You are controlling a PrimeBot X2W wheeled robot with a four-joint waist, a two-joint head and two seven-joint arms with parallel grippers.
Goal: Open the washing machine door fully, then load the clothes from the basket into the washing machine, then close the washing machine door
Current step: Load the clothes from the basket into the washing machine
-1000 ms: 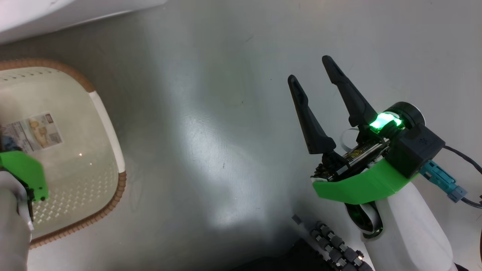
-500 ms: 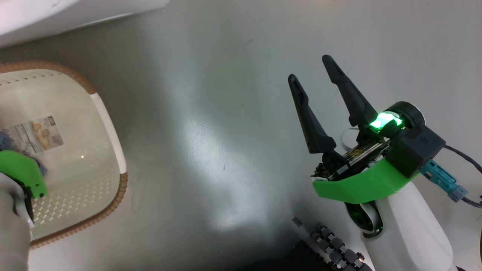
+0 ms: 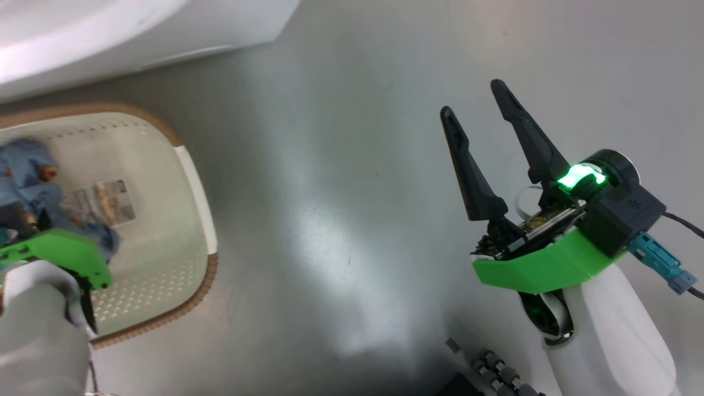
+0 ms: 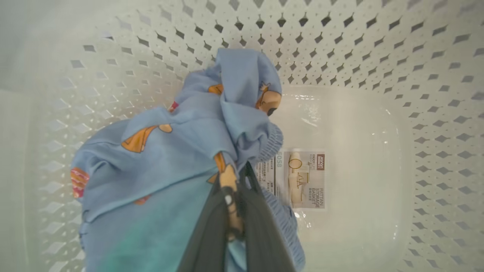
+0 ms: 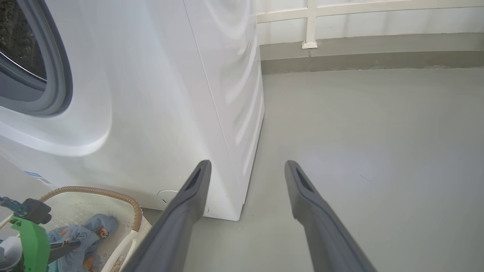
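Inside the cream basket, my left gripper is shut on a fold of the light-blue bear-print clothes, bunched against the perforated wall. From the head view the clothes lie at the basket's left side, above my left wrist's green mount. My right gripper hangs open over bare floor, nothing between its fingers. The washing machine stands just behind the basket, its grey gasket and drum showing at the upper left. The washing machine door is out of view.
A label sticker lies on the basket's floor. Grey floor runs open to the right of the washer up to a wall with a white railing. The washer's white corner sits near the basket's far rim.
My left gripper has closed on the blue garment, and more of the cloth now shows in the basket. The head camera has shifted; the right gripper keeps its open pose.
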